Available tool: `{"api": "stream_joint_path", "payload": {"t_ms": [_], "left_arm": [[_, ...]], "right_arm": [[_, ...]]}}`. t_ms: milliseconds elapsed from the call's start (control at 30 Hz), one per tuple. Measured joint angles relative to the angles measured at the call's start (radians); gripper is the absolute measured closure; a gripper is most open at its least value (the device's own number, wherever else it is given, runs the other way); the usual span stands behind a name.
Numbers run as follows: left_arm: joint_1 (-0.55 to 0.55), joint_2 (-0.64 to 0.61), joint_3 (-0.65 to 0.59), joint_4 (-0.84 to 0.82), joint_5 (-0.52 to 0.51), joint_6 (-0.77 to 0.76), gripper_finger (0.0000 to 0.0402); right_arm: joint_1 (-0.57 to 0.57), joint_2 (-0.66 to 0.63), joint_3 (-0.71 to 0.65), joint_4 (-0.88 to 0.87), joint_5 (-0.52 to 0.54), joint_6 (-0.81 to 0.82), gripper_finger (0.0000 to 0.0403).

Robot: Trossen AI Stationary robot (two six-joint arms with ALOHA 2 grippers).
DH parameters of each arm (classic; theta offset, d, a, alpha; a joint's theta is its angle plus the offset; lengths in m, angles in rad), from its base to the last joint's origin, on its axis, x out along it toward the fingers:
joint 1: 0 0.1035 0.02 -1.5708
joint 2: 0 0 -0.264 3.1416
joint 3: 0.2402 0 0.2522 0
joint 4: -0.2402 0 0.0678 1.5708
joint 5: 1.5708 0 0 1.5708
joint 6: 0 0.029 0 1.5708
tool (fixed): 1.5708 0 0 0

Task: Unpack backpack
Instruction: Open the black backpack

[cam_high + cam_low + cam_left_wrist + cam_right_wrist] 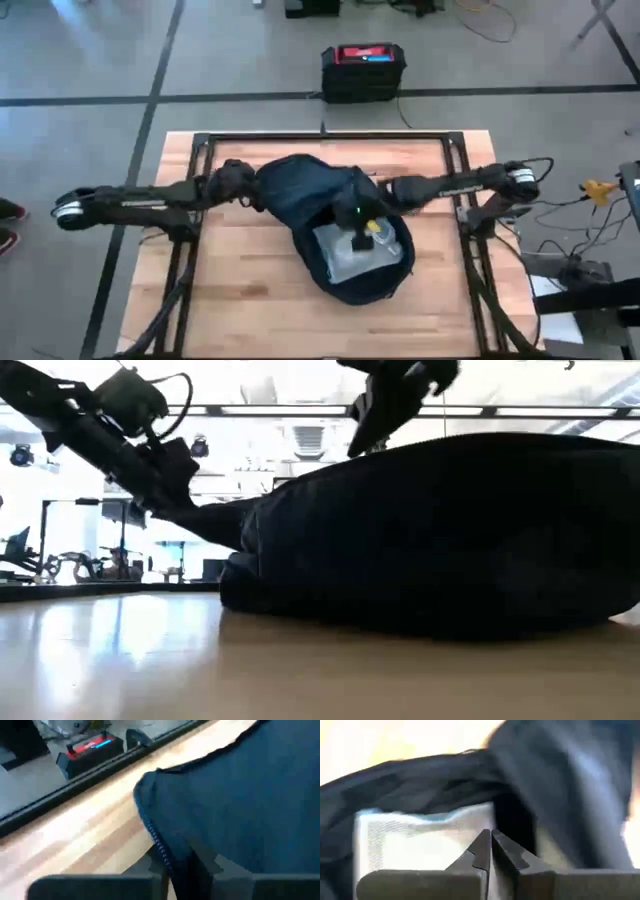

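1. While the navy backpack [330,225] lies open at the high view's centre, unpacking looks barely begun.
2. Left gripper [172,865], left of centre, pinches its zippered edge.
3. Right gripper [491,851], fingers together and empty, hovers over the pale pouch [350,252] inside; it must open next.

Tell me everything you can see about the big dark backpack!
The backpack is a big, dark navy, soft fabric bag, lying slumped in the middle of the wooden table. Its mouth is open toward the near edge, showing dark lining and a pale item inside. A zipper runs along its edge. The left gripper pinches that zippered edge, and the right gripper points shut-fingered into the opening.
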Motion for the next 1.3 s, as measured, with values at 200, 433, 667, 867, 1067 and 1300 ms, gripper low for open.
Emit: {"api": "stream_joint_path", "payload": {"t_ms": [200, 433, 667, 867, 1067, 1300], "left_arm": [[-0.01, -0.028, -0.004, 0.001, 0.014, 0.096, 0.0278], [-0.01, -0.013, -0.046, 0.034, 0.004, 0.08, 0.0225], [-0.031, 0.085, -0.218, 0.415, 0.112, -0.009, 0.0203], [-0.104, 0.197, -0.32, 0.657, 0.137, -0.051, 0.0209], [-0.196, 0.265, -0.326, 0.677, 0.146, -0.08, 0.0223], [-0.32, 0.329, -0.272, 0.681, 0.158, -0.14, 0.0234]], "right_arm": [[0.016, 0.125, -0.034, 0.012, 0.112, 0.02, 0.0305], [-0.014, 0.271, -0.035, 0.055, 0.23, -0.046, 0.0231], [-0.056, 0.359, -0.028, 0.169, 0.321, -0.071, 0.0213], [-0.073, 0.391, -0.03, 0.258, 0.335, -0.059, 0.0235], [-0.045, 0.329, -0.036, 0.21, 0.28, -0.028, 0.0269], [-0.028, 0.203, -0.035, 0.176, 0.311, -0.05, 0.0302]]}}
